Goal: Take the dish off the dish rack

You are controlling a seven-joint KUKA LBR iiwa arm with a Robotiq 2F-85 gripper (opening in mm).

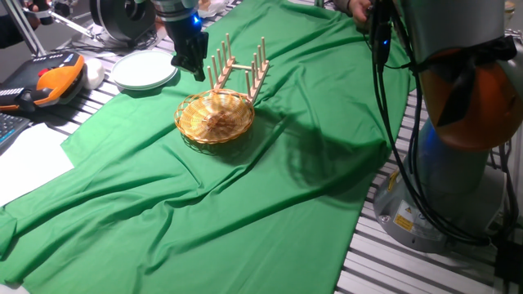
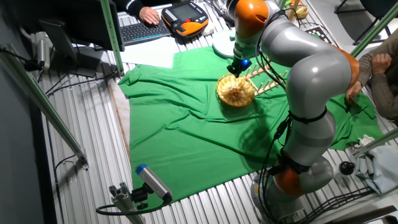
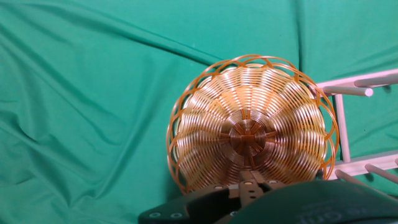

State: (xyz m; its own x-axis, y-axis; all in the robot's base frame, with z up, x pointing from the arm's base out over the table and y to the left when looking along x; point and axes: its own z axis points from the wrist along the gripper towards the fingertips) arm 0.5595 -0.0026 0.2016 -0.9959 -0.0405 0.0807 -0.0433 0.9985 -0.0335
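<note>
Wicker dish (image 1: 215,117) on green cloth (image 1: 245,204), touching dish rack (image 1: 242,67).

A wrinkled green cloth (image 1: 245,188) covers most of a table (image 2: 93,162) with a ribbed metal top. At one end of the table lie stacked white plates (image 1: 144,70), white paper (image 1: 29,159), a keyboard (image 2: 140,31) and an orange and black handheld controller (image 1: 51,80). A person's hand (image 2: 149,14) rests by the keyboard. A green metal post (image 2: 112,37) stands at the table edge.
</note>
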